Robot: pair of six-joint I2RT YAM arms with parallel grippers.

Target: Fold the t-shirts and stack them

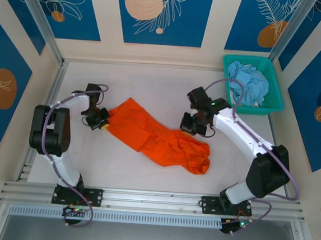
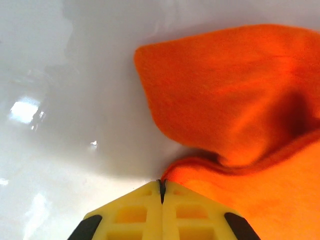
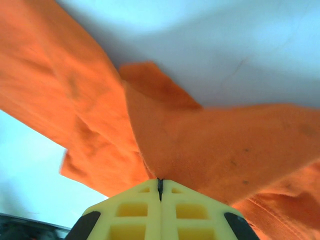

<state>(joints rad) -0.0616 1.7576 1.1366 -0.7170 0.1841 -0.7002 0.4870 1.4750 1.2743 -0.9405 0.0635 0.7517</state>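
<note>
Left gripper (image 2: 161,182) clamped on bright orange cloth t-shirt (image 1: 159,137) hem | right gripper (image 3: 160,181) likewise, end nearer teal mesh basket (image 1: 254,60) | likely limp, light: hold hems

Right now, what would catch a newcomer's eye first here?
The bright orange t-shirt, crumpled across the middle of the white table, with the left gripper pinched shut on its left end and the right gripper shut on its upper right edge. Next, the teal basket at the far right corner, holding pale blue t-shirts.

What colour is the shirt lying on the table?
The shirt is bright orange; top external view.
</note>
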